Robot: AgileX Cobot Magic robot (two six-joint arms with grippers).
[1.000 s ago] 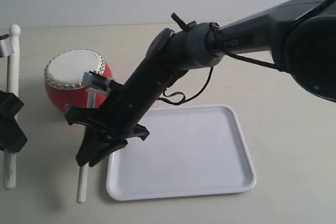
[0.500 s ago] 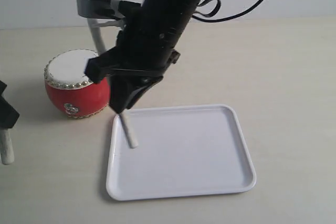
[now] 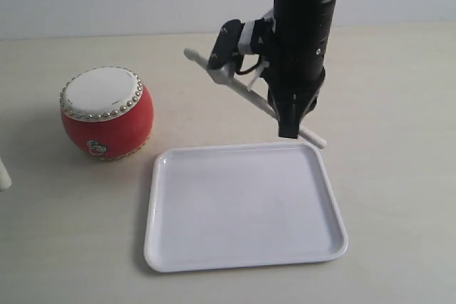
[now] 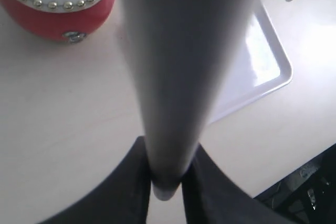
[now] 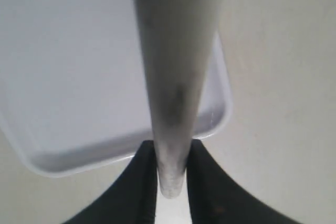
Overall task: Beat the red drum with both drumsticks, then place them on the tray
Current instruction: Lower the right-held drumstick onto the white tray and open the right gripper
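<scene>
Right gripper (image 3: 288, 130) is clamped on a drumstick (image 3: 235, 85), hanging over the far rim of the tray (image 3: 242, 208). The stick's long axis is diagonal: tip up toward the red drum (image 3: 107, 112), butt down by the tray's far right corner. Tray interior lies camera-side of it. Left gripper (image 4: 167, 182) is clamped on the other drumstick (image 4: 173, 66), out beyond the drum, so the right arm is nearer.

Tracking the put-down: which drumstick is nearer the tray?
The right gripper's drumstick, slanting by the tray's far rim; the other drumstick shows only its end at the left edge, past the drum.
</scene>
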